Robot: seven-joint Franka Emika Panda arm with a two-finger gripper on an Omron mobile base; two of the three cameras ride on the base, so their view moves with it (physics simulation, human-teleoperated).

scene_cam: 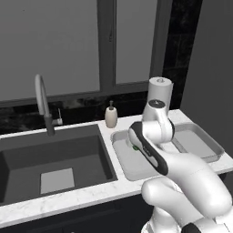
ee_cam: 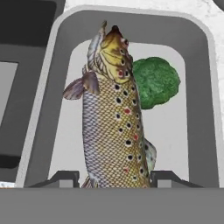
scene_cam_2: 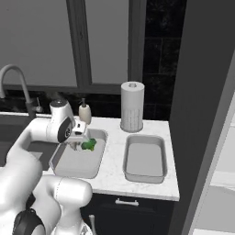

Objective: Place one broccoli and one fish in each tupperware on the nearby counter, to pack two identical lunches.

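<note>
My gripper [ee_cam: 116,180] is shut on a spotted brown fish [ee_cam: 114,122], which hangs head-first over the left tupperware [ee_cam: 65,35]. A green broccoli [ee_cam: 156,82] lies inside that tray, just beside the fish's head. In the right base view the gripper [scene_cam_2: 78,139] hovers over the far end of the left tupperware [scene_cam_2: 73,169] with the broccoli [scene_cam_2: 89,145] next to it. The right tupperware [scene_cam_2: 144,161] holds nothing. Both trays sit on the white marble counter [scene_cam_2: 112,167]. In the left base view my arm covers most of the left tupperware [scene_cam: 122,159]; the right tupperware [scene_cam: 200,144] is in plain sight.
A dark sink basin [scene_cam: 45,159] with a curved faucet [scene_cam: 43,104] lies left of the trays. A soap dispenser [scene_cam: 111,116] and a paper towel roll [scene_cam_2: 132,106] stand at the back of the counter. A dark wall [scene_cam_2: 202,92] closes the right side.
</note>
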